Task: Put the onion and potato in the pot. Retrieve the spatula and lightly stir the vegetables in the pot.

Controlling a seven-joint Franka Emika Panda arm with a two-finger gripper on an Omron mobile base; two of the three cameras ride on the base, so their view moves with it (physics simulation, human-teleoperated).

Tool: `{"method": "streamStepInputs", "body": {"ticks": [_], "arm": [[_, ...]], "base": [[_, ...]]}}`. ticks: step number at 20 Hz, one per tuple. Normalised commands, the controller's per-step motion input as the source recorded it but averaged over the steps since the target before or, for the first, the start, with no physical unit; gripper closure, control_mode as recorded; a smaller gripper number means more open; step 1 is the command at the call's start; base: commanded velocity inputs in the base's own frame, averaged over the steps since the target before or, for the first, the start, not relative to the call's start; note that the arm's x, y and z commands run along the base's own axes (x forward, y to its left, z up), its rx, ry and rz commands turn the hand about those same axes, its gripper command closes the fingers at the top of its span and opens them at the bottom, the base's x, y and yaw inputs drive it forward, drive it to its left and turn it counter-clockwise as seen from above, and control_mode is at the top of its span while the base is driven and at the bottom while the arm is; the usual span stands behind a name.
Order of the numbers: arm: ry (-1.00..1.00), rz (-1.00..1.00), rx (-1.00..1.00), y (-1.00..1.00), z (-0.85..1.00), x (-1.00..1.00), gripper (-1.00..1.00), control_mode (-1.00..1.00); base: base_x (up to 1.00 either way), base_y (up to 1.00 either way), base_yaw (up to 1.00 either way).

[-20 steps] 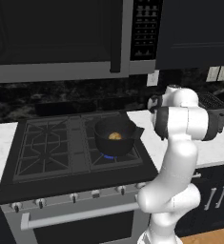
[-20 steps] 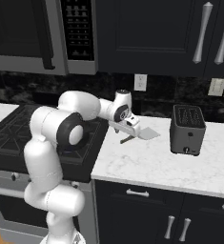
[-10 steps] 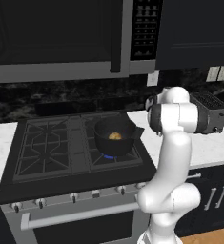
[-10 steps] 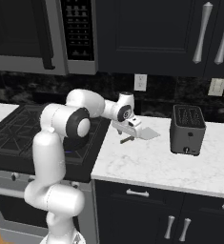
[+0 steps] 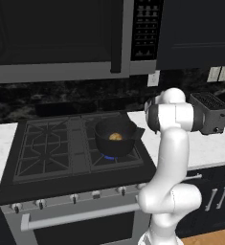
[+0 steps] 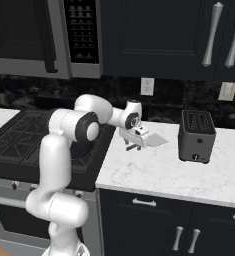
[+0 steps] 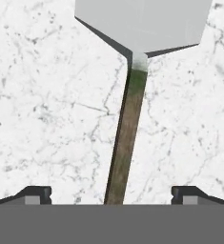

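Note:
The spatula lies flat on the white marble counter right of the stove, its grey blade (image 7: 142, 24) far from the hand and its brown handle (image 7: 127, 138) running back between my fingertips. My gripper (image 7: 112, 195) is open, one fingertip (image 7: 35, 194) on each side of the handle, with nothing clamped. In the right base view the gripper (image 6: 132, 146) hangs just over the handle, with the spatula blade (image 6: 156, 141) beside it. The black pot (image 5: 115, 136) sits on the stove's front right burner with yellowish-tan vegetables (image 5: 115, 137) inside.
A dark toaster (image 6: 195, 135) stands on the counter (image 6: 159, 170) right of the spatula. The gas stove (image 5: 56, 148) takes up the left, with a blue flame (image 5: 111, 157) under the pot. A microwave (image 5: 61, 38) and dark cabinets hang overhead.
The hand has swung a little to the right and come down closer to the spatula handle. The jaws have stayed open. Pot and spatula have not moved.

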Motion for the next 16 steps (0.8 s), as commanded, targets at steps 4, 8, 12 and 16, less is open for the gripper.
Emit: {"method": "streamStepInputs", "body": {"ticks": [4,8,12,16], "arm": [[0.0,-0.01,0.0,0.03,-0.15,-0.07,-1.0,-1.0],[0.0,-0.02,0.0,0.19,-0.16,0.0,-1.0,-1.0],[0.0,-0.04,0.0,0.3,-0.19,0.0,1.0,-1.0],[0.0,-0.06,0.0,0.04,-0.19,0.06,1.0,-1.0]], "base": [[0.0,0.0,0.0],[0.0,0.0,0.0],[0.0,0.0,0.0],[0.0,0.0,0.0]]}}
